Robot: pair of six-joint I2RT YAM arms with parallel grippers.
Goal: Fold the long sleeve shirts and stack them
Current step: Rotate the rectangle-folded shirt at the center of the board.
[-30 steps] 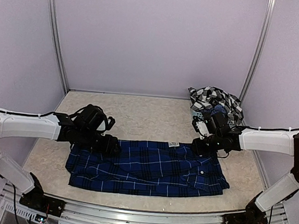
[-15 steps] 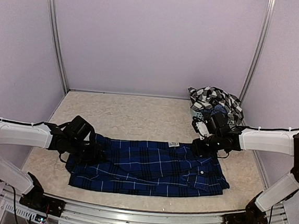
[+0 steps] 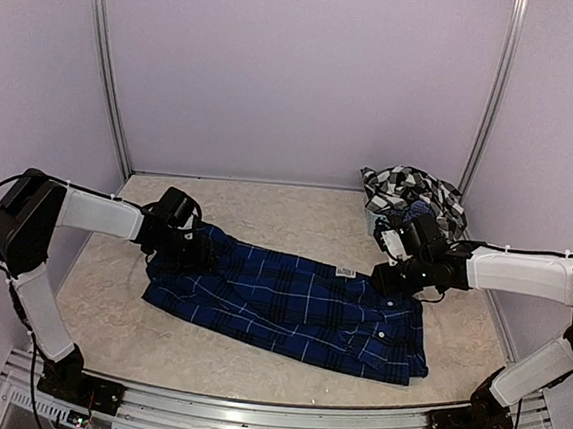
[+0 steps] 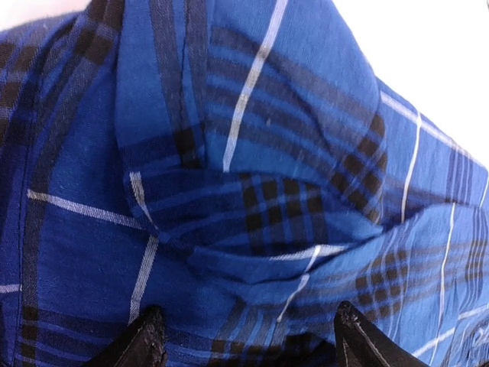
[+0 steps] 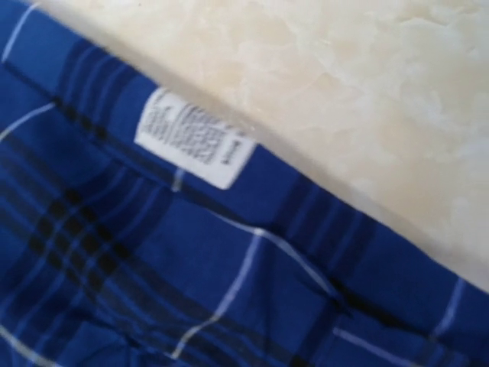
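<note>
Since the left gripper [image 3: 193, 255] swung rearward, navy shirt [image 3: 288, 310] lies slanted; folding seemingly begun. Left fingers [image 4: 141, 348] spread over bunched cloth; right gripper [image 3: 392, 277]: cannot tell.

Seen from above, we mark a booth closed by three plain lilac walls: the back wall [image 3: 299, 75] at 12 o'clock, the left wall [image 3: 28, 71] at 9 o'clock and the right wall [image 3: 566, 119] at 3 o'clock. Two slim metal posts, the left upright [image 3: 108, 68] and the right upright [image 3: 495, 92], stand in the rear corners at 11 and 1 o'clock. We label the base as a beige marbled tabletop [image 3: 266, 218], edged at 6 o'clock by an aluminium rail [image 3: 249, 412]. Light falls soft and even.
</note>
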